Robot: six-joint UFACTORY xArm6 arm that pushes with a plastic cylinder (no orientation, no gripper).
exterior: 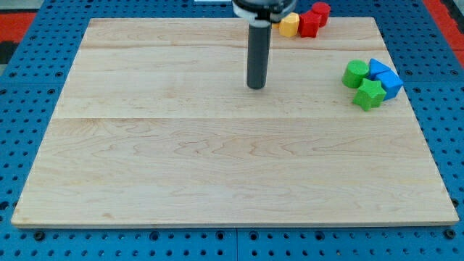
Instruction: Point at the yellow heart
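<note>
A yellow block, partly hidden behind the arm so its heart shape is hard to make out, lies at the view's top edge of the wooden board. My dark rod comes down from the view's top, and my tip rests on the board below and to the left of the yellow block, well apart from it. Two red blocks sit just right of another yellow block, a hexagonal one next to the partly hidden one.
At the view's right edge a cluster holds a green round block, a green star-like block and two blue blocks. The wooden board sits on a blue perforated table.
</note>
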